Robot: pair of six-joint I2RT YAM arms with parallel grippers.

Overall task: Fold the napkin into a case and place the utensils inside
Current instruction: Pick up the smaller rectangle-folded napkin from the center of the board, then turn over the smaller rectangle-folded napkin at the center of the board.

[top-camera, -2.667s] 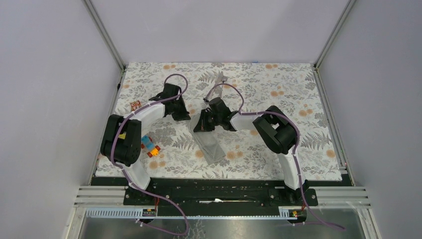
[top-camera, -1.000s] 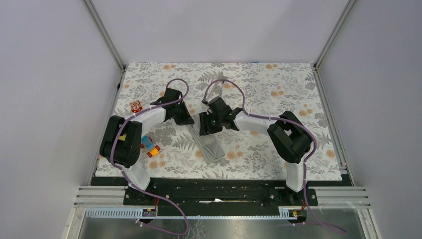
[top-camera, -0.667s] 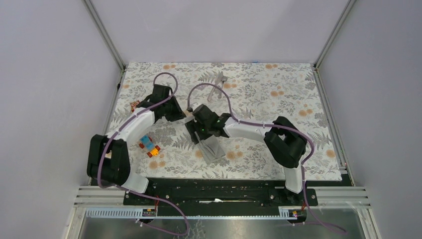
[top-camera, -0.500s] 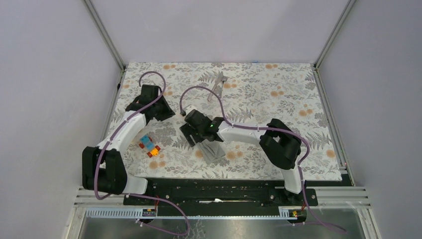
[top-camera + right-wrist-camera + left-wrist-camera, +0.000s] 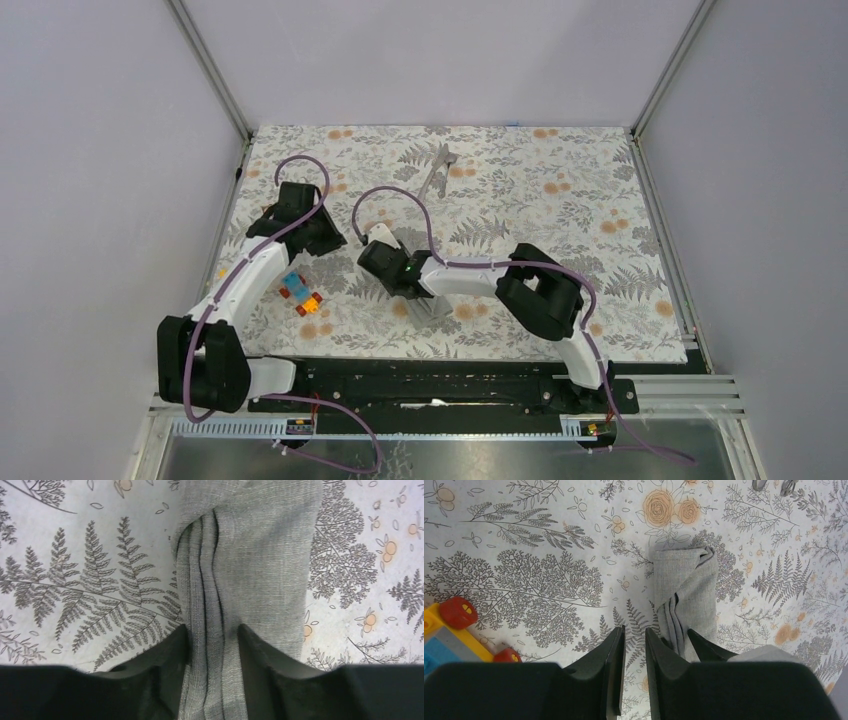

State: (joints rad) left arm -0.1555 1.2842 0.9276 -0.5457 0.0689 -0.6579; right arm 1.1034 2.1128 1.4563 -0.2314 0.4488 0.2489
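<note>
**A:** Where is the napkin (image 5: pixel 260 555)?

**B:** It lies on the flowery tablecloth (image 5: pixel 560 200), near the front. It is folded into a long thin strip. Our right gripper (image 5: pixel 212 630) is near the middle of it.

**A:** Are we holding it?

**B:** Not yet. The two fingers sit on either side of a bunch of folds but do not squeeze them yet.

**A:** And our left gripper (image 5: pixel 635 632)?

**B:** Its fingers are almost together, with nothing in them. It hangs just beside the napkin, over bare tablecloth.

**A:** How will the cloth feel?

**B:** Soft, light and floppy, we guess. It will not break, but the folds can slip open if we tug. We should pinch all the layers at an edge and hold the other end down.

**A:** And the utensils (image 5: pixel 437 168)?

**B:** They are at the back of the table, well apart from the napkin. They look thin, hard and shiny, so they may slip. We would grab each one across the middle of its handle.

**A:** Is anything in the way?

**B:** The toy blocks (image 5: pixel 300 295) lie to the left, near our left arm. We must not knock them. Our two arms are close together too, so they could bump.
</note>
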